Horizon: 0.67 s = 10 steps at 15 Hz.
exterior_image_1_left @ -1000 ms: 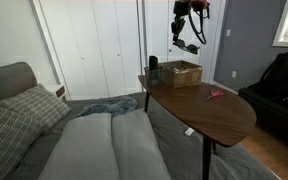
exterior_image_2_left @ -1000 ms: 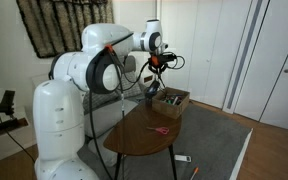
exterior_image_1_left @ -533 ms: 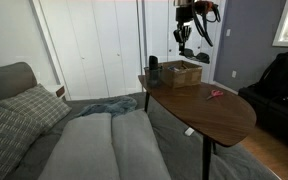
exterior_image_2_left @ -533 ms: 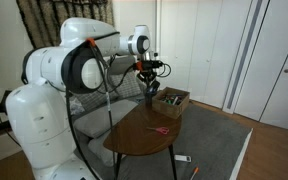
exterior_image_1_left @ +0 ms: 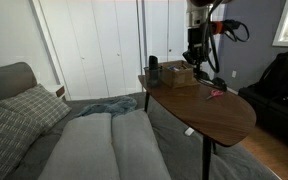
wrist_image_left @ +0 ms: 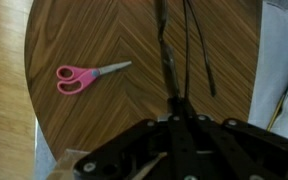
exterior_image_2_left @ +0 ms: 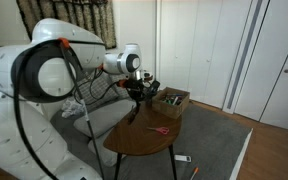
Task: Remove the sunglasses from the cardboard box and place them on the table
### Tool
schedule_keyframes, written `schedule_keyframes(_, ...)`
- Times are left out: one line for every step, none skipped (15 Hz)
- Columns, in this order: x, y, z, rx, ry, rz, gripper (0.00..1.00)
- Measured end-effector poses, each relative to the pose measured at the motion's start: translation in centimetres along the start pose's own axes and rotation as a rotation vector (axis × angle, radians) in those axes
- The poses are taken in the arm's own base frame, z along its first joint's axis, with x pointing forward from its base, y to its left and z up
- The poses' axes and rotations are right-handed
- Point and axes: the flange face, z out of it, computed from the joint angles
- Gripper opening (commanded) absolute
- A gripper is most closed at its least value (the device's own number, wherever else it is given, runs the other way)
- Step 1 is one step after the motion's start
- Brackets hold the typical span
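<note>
My gripper (wrist_image_left: 180, 108) is shut on the sunglasses (wrist_image_left: 165, 55), whose thin dark arms hang from the fingers over the wooden table (wrist_image_left: 104, 35). In both exterior views the gripper (exterior_image_1_left: 197, 62) (exterior_image_2_left: 139, 93) hangs above the table (exterior_image_1_left: 219, 118) (exterior_image_2_left: 142, 142), beside the tan cardboard box (exterior_image_1_left: 181, 74) (exterior_image_2_left: 171, 100), not over it. The sunglasses (exterior_image_2_left: 136, 107) dangle as a thin dark shape below the fingers, above the tabletop. I can see some small things in the box.
Pink-handled scissors (wrist_image_left: 84, 76) (exterior_image_1_left: 215, 94) (exterior_image_2_left: 158, 130) lie on the table. A black cylinder (exterior_image_1_left: 153, 68) stands next to the box. A grey sofa with cushions (exterior_image_1_left: 94, 140) sits beside the table, and white closet doors (exterior_image_1_left: 94, 45) are behind.
The arm has swung from high above the box to one side and come down over the tabletop, carrying the sunglasses with it.
</note>
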Motion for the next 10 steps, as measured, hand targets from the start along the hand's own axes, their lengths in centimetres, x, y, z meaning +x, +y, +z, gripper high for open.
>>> schedule_keyframes(-1.1, 0.6, 1.1, 0.01, 0.002, 0.043, 0.01)
schedule_keyframes(-2.2, 1.2, 2.2, 0.03, 0.005, 0.079, 0.01)
schedule_keyframes(-3.3, 1.9, 3.4, 0.055, 0.007, 0.11, 0.01)
schedule_keyframes(-4.3, 2.7, 4.8, 0.087, 0.005, 0.144, 0.01)
schedule_keyframes(-5.4, 3.3, 6.2, 0.126, 0.001, 0.177, 0.01)
schedule_keyframes(-6.2, 4.0, 7.4, 0.163, -0.002, 0.208, 0.01)
schedule_keyframes(-6.7, 4.6, 8.5, 0.2, -0.005, 0.236, 0.01)
schedule_keyframes(-7.2, 5.1, 9.5, 0.232, -0.006, 0.259, 0.3)
schedule_keyframes(-7.5, 5.6, 10.2, 0.257, -0.004, 0.279, 0.31)
schedule_keyframes(-7.6, 6.1, 10.6, 0.277, 0.001, 0.299, 0.38)
